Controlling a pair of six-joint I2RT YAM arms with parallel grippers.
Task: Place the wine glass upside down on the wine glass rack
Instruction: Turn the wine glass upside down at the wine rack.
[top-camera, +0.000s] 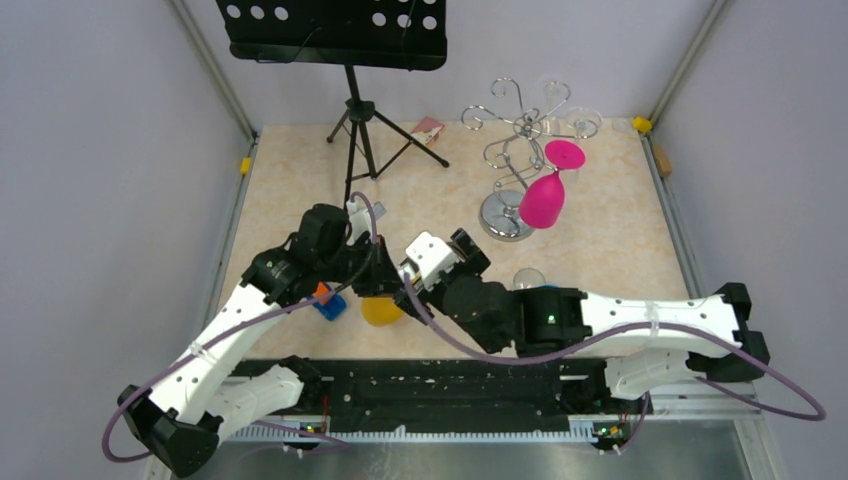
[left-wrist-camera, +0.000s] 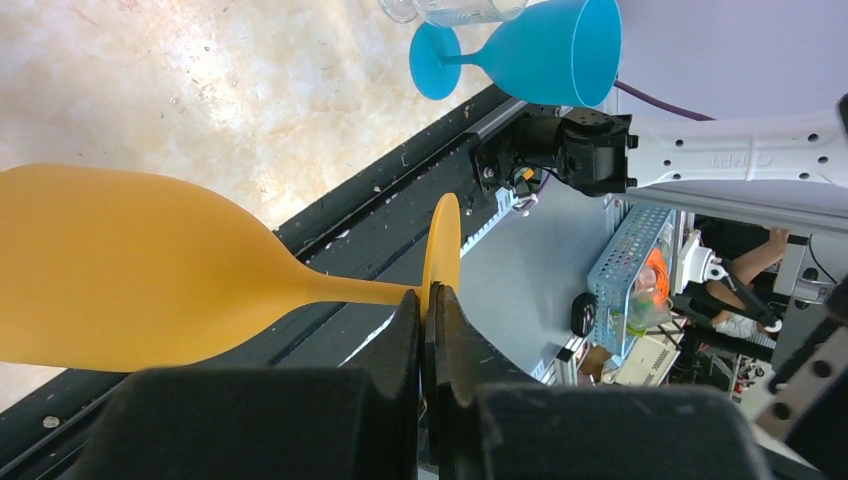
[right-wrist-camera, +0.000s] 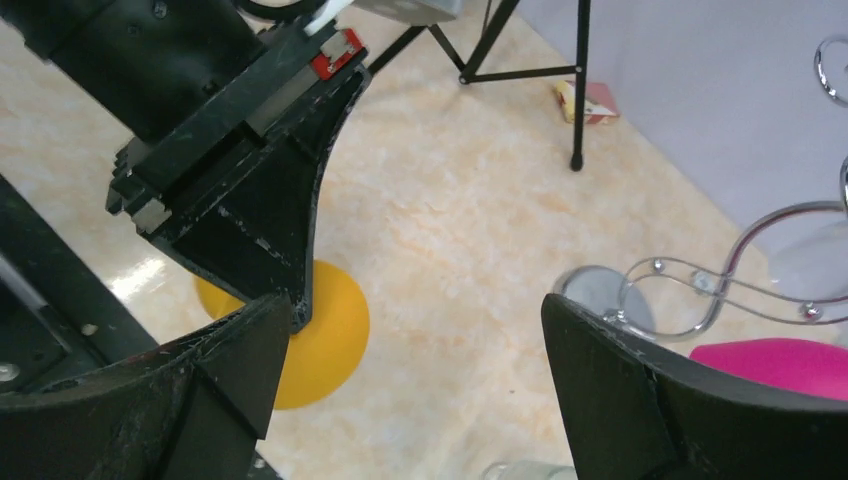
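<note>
A yellow wine glass (left-wrist-camera: 130, 270) lies on its side in my left gripper (left-wrist-camera: 430, 300), which is shut on the glass's round foot (left-wrist-camera: 445, 240). In the top view the yellow glass (top-camera: 382, 310) is near the table's front, under my left gripper (top-camera: 370, 272). My right gripper (right-wrist-camera: 415, 330) is open and empty, right beside the left one, its left finger close to the yellow foot (right-wrist-camera: 325, 340). The chrome wine glass rack (top-camera: 520, 130) stands at the back right with a pink glass (top-camera: 545, 195) hanging upside down from it.
A blue glass (top-camera: 328, 302) lies by the right arm and also shows in the left wrist view (left-wrist-camera: 545, 55). A clear glass (top-camera: 528, 280) stands by the right arm. A black tripod music stand (top-camera: 355, 110) is at the back, a small pink object (top-camera: 428, 127) beside it.
</note>
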